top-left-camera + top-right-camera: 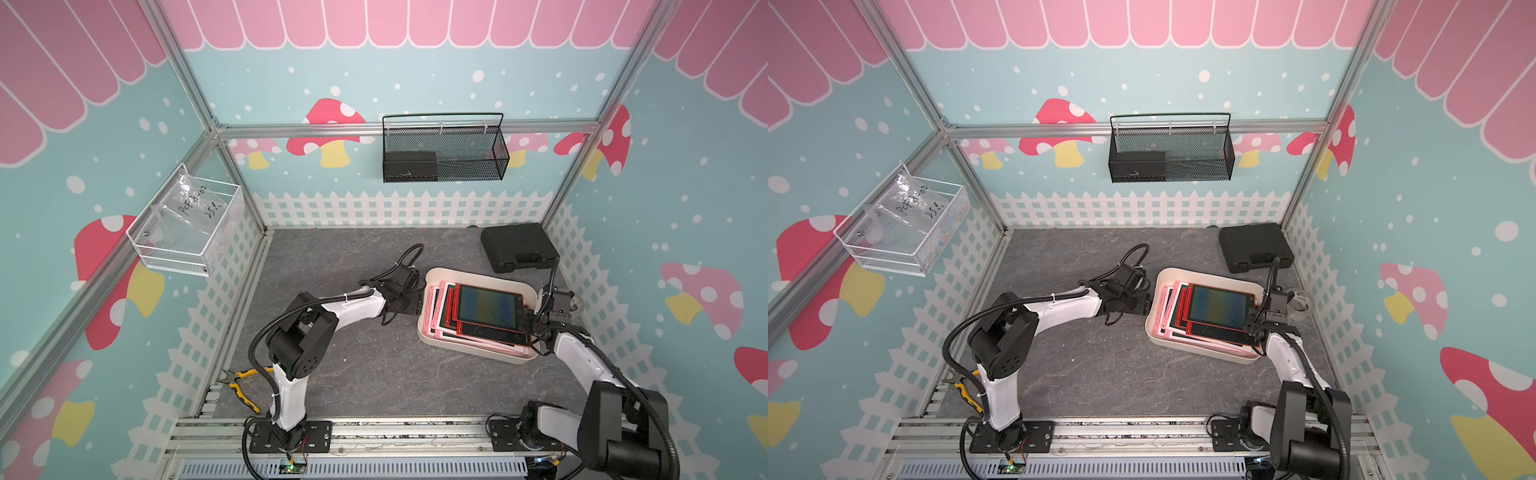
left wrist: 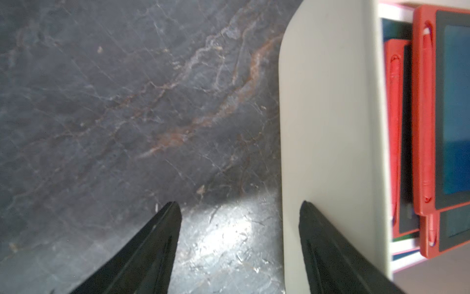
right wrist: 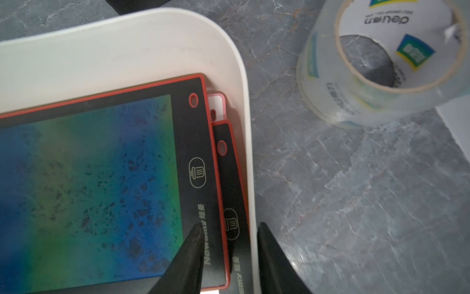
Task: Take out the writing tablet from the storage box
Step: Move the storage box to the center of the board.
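The top writing tablet (image 1: 489, 305) is shown in the storage box (image 1: 482, 277), its long axis directed at the nearer right gripper (image 3: 230, 225), whose jaws are set astride its short end and the box wall, grip not discernible

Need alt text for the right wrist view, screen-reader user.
Right claw straddles the storage box rim: one finger above the top red-framed writing tablet, the other outside the wall. A clear tape roll sits on the grey marble table.
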Robot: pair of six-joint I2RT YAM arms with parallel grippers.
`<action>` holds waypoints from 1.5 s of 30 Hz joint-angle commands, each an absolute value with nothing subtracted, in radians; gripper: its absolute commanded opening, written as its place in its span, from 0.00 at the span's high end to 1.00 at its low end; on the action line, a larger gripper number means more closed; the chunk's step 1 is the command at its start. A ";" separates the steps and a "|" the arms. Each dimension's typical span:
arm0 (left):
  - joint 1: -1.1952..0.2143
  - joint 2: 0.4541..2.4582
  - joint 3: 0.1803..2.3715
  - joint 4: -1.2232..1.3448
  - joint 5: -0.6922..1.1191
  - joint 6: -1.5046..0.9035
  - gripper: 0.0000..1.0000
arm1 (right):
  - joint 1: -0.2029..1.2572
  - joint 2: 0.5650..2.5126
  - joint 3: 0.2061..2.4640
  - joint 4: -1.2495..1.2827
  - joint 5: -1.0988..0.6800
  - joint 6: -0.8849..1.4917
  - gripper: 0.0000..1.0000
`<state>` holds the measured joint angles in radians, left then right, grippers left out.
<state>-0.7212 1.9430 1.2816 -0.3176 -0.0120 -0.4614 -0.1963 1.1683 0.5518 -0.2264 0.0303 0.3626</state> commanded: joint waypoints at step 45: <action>-0.884 1.695 1.308 -0.444 0.022 -0.531 0.26 | -0.221 1.183 0.715 -0.196 -0.038 0.369 0.14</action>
